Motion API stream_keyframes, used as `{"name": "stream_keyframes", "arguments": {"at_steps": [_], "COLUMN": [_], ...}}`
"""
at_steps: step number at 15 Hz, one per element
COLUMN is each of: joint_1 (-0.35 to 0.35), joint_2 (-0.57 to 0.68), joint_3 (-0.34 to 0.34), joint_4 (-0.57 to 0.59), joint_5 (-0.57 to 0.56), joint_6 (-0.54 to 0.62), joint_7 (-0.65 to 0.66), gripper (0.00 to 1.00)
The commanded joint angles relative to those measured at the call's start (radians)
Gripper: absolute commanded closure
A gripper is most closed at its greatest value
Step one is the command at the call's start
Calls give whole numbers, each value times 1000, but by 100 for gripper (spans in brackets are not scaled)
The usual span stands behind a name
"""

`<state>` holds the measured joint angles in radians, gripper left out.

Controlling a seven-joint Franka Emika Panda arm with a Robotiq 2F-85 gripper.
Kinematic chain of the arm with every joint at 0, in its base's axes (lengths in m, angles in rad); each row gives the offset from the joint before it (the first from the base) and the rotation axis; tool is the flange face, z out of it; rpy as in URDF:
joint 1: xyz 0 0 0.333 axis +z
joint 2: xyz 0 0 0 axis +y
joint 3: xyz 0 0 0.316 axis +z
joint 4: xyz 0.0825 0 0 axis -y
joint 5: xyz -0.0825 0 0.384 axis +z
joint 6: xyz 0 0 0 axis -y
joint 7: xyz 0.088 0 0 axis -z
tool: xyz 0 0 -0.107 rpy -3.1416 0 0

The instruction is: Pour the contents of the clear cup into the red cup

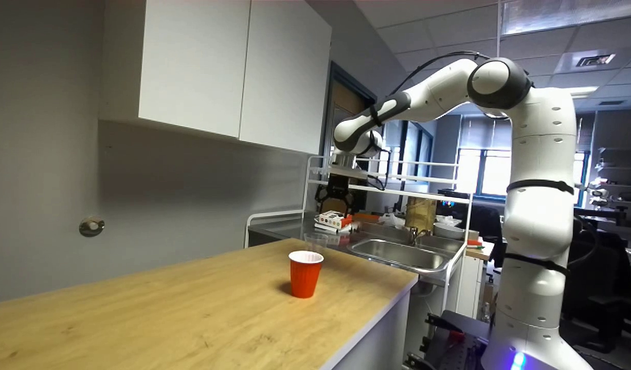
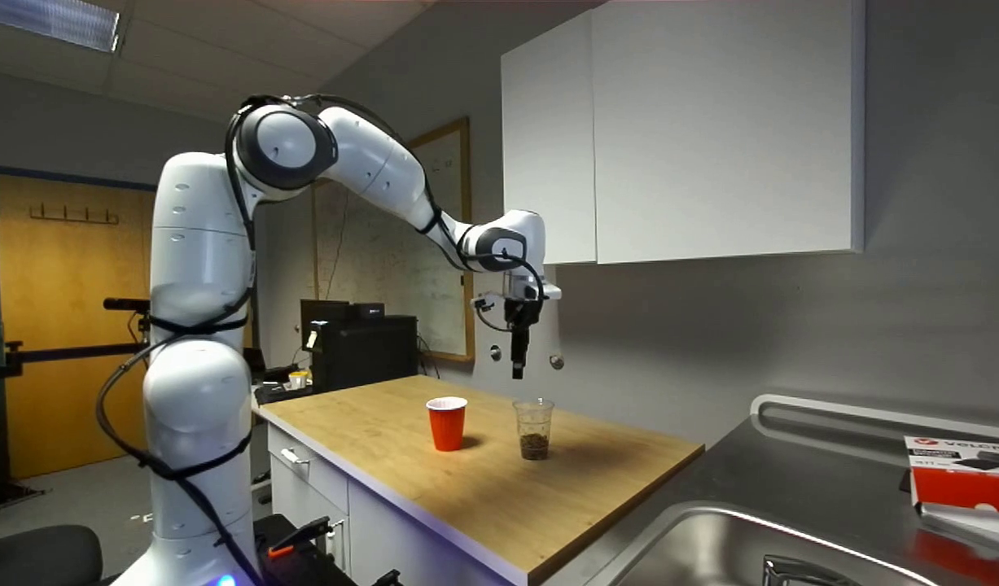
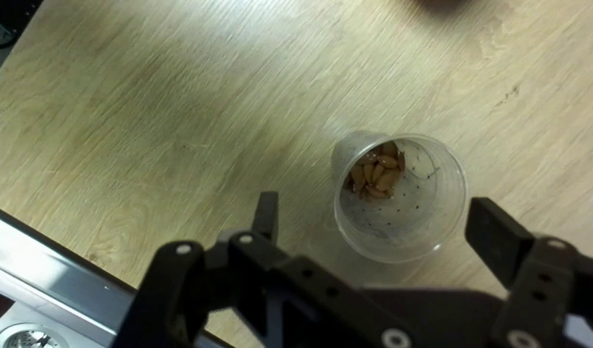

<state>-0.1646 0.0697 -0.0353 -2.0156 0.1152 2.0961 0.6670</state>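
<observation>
Nuts (image 3: pixel 376 171) lie at the bottom of the clear cup (image 2: pixel 534 423), which stands upright on the counter (image 2: pixel 361 407), nearer than the red cup (image 2: pixel 447 427) to the edge facing the sink (image 2: pixel 694 537). The red cup is upright on the clear cup's side away from that edge, apart, with counter showing between the two. Above the clear cup hangs the gripper (image 3: pixel 379 223), its fingers (image 3: pixel 499 237) spread, air between tips and rim; in the wrist view one finger shows closer to the rim. Higher, on the clear cup's wall (image 2: pixel 670 350) side, hangs the cabinet (image 2: pixel 711 130).
</observation>
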Motion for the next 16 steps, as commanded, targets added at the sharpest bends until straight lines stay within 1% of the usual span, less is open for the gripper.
{"name": "stream_keyframes", "arguments": {"at_steps": [1, 5, 9, 10, 11, 13, 16], "joint_1": [22, 27, 32, 33, 35, 39, 42], "joint_2": [115, 201, 260, 270, 279, 289, 299], "joint_3": [-37, -50, -59, -60, -62, -65, -70], "joint_4": [91, 110, 137, 146, 152, 161, 174], "joint_5": [26, 45, 62, 66, 67, 66, 67], "joint_6": [-40, -39, -45, -47, -47, -47, -55], "joint_7": [-69, -110, -132, -137, -137, -135, -134], "gripper": [0, 0, 0, 2, 25, 29, 53]}}
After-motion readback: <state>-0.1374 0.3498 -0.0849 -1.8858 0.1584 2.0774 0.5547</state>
